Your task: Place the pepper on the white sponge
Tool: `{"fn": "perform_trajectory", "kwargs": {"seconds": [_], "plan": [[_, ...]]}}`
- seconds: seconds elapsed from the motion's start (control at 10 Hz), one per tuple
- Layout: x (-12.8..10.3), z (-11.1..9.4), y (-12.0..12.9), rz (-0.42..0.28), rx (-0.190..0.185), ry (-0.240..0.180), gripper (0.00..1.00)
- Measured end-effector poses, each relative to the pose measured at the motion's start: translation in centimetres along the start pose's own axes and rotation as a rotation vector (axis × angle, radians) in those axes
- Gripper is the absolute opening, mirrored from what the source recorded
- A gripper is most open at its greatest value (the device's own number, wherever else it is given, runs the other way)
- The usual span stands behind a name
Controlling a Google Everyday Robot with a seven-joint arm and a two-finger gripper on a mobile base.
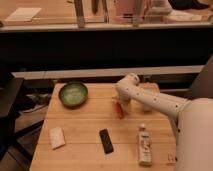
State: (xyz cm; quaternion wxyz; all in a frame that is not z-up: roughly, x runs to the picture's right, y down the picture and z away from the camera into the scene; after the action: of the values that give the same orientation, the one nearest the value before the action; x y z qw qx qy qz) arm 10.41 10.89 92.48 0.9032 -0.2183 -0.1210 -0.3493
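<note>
Pepper: mid-table, right under my gripper's tip, its length running toward the front edge.
Gripper: low over the pepper's far end; I can't tell whether I'm clamped on it.
Sponge: flat near the front left corner, well apart from the pepper.
Block: black, at the front, between sponge and bottle.
Bottle: lying at front right.
Bowl: green, back left.
Table: wooden.

Warm light is shining on the tabletop, where the claw is hanging near the middle. Behind it, a dark gap is showing, then another lit wooden surface.
</note>
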Motion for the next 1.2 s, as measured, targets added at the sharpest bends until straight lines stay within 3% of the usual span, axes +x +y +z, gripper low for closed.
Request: {"fn": "perform_trajectory", "kwargs": {"seconds": [0.2,0.3,0.9,1.2], "plan": [[0.02,0.28,0.11,0.01,0.008,-0.001,0.77],[0.0,0.42,0.2,0.015,0.011,-0.001,0.71],[0.09,0.53,0.44,0.027,0.026,0.0,0.1],[-0.25,-0.06,-0.25,0.014,0.033,0.003,0.04]]}}
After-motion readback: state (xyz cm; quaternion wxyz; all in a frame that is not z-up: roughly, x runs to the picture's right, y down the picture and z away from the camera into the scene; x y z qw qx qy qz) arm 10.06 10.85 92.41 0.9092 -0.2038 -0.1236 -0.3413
